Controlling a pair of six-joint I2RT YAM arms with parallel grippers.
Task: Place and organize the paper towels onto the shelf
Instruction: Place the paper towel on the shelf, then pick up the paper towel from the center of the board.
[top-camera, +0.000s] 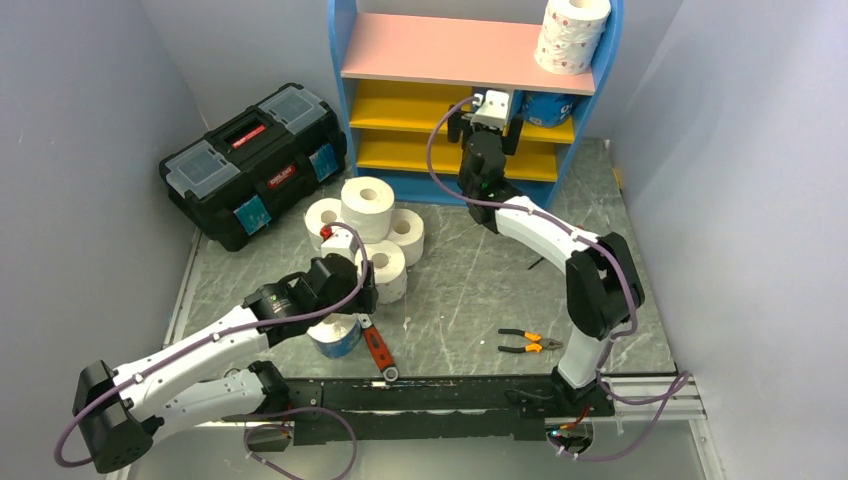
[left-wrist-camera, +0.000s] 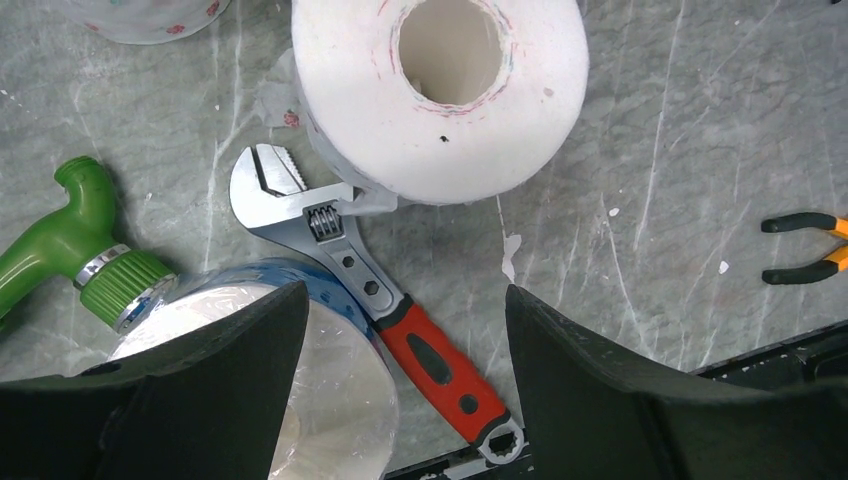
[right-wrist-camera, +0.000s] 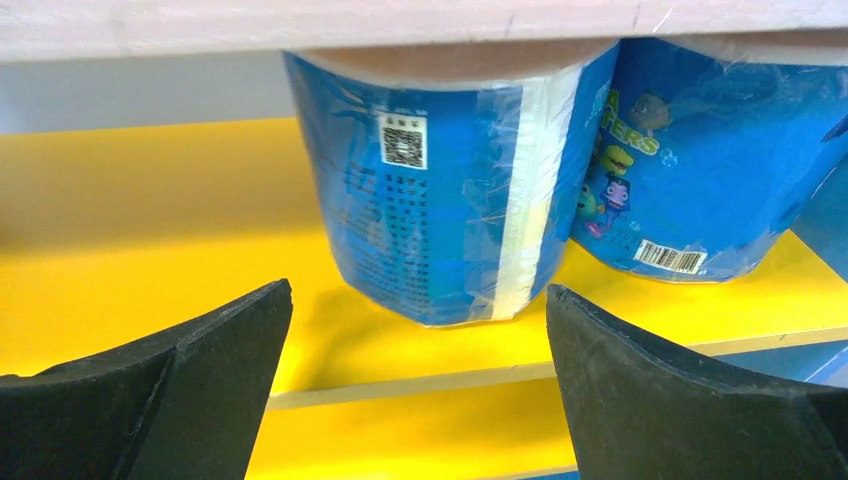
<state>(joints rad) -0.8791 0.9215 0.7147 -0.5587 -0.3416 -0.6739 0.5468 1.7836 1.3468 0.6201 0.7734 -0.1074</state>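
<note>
Paper towels were split between two places when I looked. On the shelf (top-camera: 345, 60), a pink-dotted roll (top-camera: 572, 35) stood upright at the right end of the pink top board (top-camera: 450, 50). Two blue-wrapped rolls stood close side by side on the upper yellow board (right-wrist-camera: 130, 220) beneath it: a nearer roll (right-wrist-camera: 440, 200) and its neighbour (right-wrist-camera: 690, 150) to the right. The right fingers (right-wrist-camera: 640, 390) were spread wide in front of the nearer one, a finger off to each side, gripping nothing and not touching it. Down on the counter (top-camera: 470, 290), a cluster of white rolls (top-camera: 367, 205) stood near the black toolbox (top-camera: 255, 160), with a lone blue-wrapped roll (top-camera: 335, 337) just in front of it. The left fingers (left-wrist-camera: 230, 380) hovered over that spot, partly open and empty. One of them hid part of the lone roll, and between them lay the red handle of an adjustable wrench (left-wrist-camera: 400, 330), its head against the base of an upright white roll (left-wrist-camera: 440, 100). A green plastic piece (left-wrist-camera: 80, 260) lay beside the lone roll, and pliers (top-camera: 528, 343) lay well apart, towards the right arm.
</note>
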